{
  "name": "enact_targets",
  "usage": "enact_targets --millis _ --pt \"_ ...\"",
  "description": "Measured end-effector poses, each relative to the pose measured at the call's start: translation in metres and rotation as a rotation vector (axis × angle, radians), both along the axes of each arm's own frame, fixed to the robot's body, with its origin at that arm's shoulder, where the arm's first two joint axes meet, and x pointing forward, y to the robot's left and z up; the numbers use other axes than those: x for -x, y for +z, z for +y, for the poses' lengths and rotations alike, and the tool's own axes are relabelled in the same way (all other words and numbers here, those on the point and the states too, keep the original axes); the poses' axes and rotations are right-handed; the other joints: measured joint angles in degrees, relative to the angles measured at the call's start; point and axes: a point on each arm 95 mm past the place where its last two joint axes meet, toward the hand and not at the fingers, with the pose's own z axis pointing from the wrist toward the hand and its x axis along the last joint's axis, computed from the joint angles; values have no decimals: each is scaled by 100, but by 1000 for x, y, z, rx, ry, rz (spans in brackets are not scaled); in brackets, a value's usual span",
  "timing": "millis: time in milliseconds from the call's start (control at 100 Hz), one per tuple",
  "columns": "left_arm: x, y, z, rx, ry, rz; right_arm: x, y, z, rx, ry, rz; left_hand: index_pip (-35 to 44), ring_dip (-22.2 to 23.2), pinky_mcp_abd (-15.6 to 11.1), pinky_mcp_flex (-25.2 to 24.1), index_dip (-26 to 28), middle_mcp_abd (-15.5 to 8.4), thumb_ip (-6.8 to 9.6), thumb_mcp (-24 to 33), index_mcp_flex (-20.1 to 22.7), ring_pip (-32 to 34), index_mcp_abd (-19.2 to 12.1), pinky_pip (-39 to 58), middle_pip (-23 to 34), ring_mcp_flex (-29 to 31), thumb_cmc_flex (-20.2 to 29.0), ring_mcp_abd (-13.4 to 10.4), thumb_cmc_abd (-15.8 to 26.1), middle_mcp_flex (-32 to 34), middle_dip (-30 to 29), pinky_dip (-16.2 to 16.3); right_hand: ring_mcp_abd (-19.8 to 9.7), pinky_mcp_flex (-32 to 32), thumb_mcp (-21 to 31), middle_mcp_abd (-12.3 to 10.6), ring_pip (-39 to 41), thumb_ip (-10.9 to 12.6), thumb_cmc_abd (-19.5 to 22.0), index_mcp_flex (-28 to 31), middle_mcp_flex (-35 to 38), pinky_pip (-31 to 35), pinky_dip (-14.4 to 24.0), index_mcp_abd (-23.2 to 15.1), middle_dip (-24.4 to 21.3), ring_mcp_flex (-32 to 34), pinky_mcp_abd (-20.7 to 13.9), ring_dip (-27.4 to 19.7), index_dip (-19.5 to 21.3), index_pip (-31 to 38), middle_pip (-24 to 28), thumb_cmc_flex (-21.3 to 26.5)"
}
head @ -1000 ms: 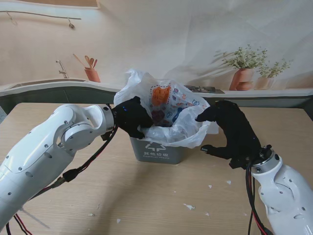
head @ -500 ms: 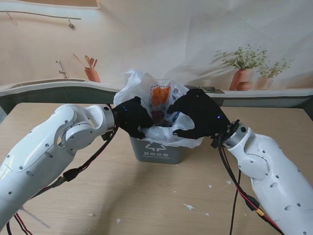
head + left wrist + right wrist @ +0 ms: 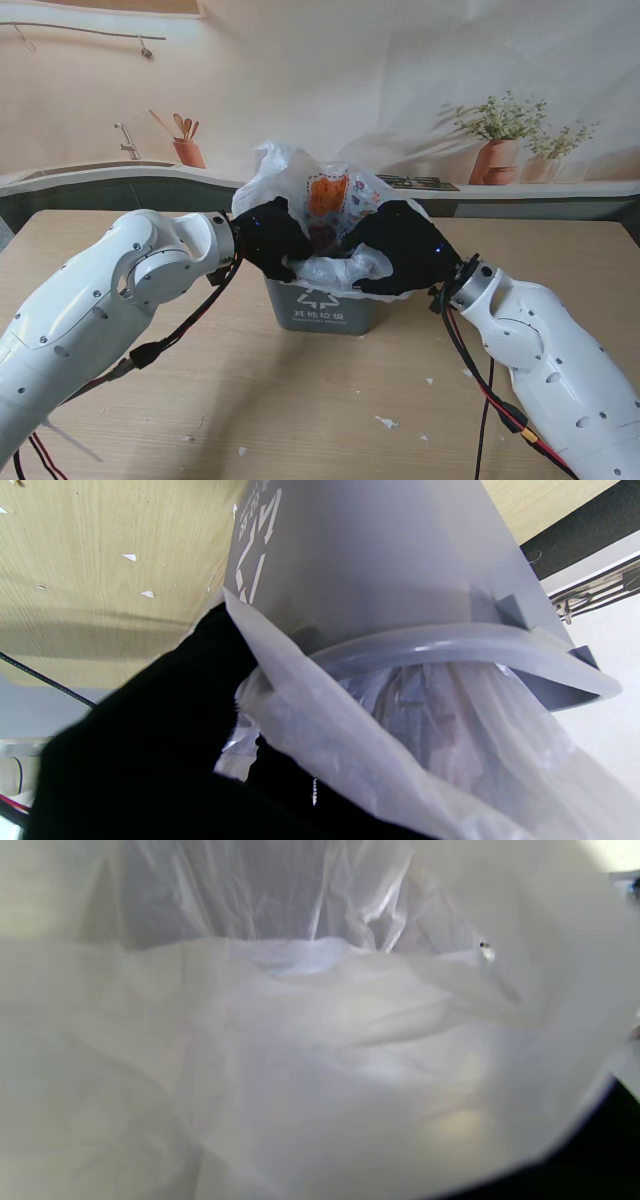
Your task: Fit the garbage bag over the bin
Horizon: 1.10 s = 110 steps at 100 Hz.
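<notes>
wooden table [image 3: 300, 400], upright bin [image 3: 320, 308] (mouth up), left hand gripping garbage bag [image 3: 330, 200], right hand still open around its edge

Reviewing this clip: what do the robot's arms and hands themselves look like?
Both arms are glossy white, rounded shells dotted with small dark screws. The left hand and right hand are five-fingered and matte black. Black and red cables hang loose along each forearm, and a silver ring joins the right wrist.

Stand view from the front, slightly raised; wrist views close, sharing bag [image 3: 330, 215].
</notes>
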Motion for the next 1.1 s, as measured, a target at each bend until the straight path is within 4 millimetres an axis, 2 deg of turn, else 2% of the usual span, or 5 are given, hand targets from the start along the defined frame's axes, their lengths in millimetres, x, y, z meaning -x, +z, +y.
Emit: enact_targets --millis 380,600,760,880,1100 --pt "-1 -2 0 2 2 1 -7 -17 0 49 -13 38 91 1 0 0 7 -1 -1 0 55 0 -1 0 -11 0 1 -1 0 60 66 0 -4 57 -1 0 -104 0 -113 193 254 -22 -18 -37 -1 193 13 -12 -6 0 -12 21" --pt "-1 -2 0 3 -2 -1 -9 -17 2 37 -4 5 99 1 0 0 7 -1 -35 0 64 0 -106 0 -13 0 2 -1 0 62 72 0 -5 212 -105 -79 66 0 -217 1076 1345 -25 -59 -306 0 897 24 -30 79 130 -10 683" --pt "-1 -2 2 6 -2 -10 -11 -18 7 32 9 7 98 1 0 0 -1 -47 -49 0 65 0 -226 0 -14 0 2 -3 -1 62 73 0 -1 281 -1365 -95 426 0 -367 1592 2249 222 -213 -571 299 1540 82 56 -430 978 250 1992" --pt "-1 -2 4 16 -1 -23 -13 -19 12 29 14 9 16 1 0 0 -12 -49 -58 0 65 0 -240 0 -15 0 1 -3 -1 62 74 0 1 334 2972 -98 625 -1009 -1601 1964 2671 349 -288 -727 324 1815 85 89 -450 1260 412 745" --pt "-1 5 11 74 8 -50 -17 -19 16 19 12 12 -893 1 0 -24 419 -49 -59 -127 -166 -82 131 0 -15 -505 -1052 -3 425 -690 -217 0 4 426 3441 -94 844 -1190 -1897 2197 2959 485 -289 -727 451 2042 87 153 -321 1382 571 675"
